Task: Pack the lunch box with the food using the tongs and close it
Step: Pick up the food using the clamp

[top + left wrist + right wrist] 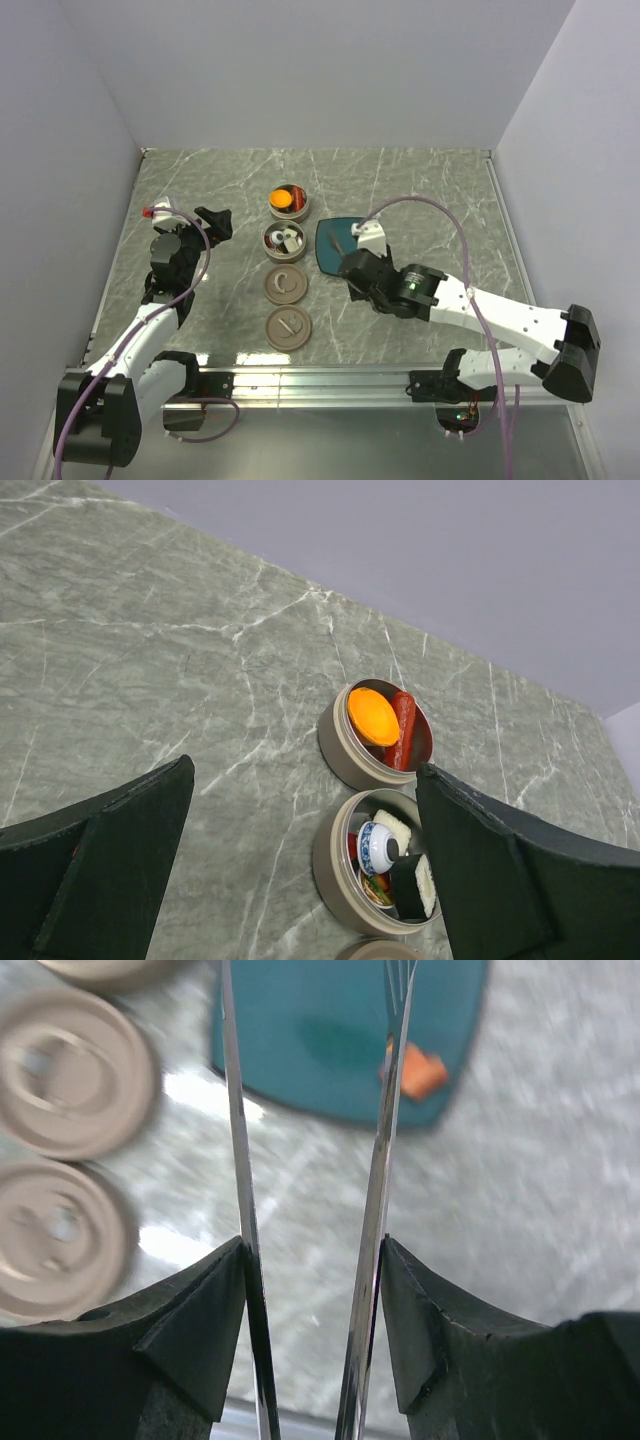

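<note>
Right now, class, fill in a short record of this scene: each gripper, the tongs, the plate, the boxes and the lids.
left gripper: open, empty
right gripper: part open, holding tongs, above teal plate
tongs: arms apart
teal plate: one orange piece on it
far box: orange disc, sausage
near box: several bites
lids: both off, on table

No legible text, labels or numbers in any view. Raised marks on the near lid (289,328) can't be read.
</note>
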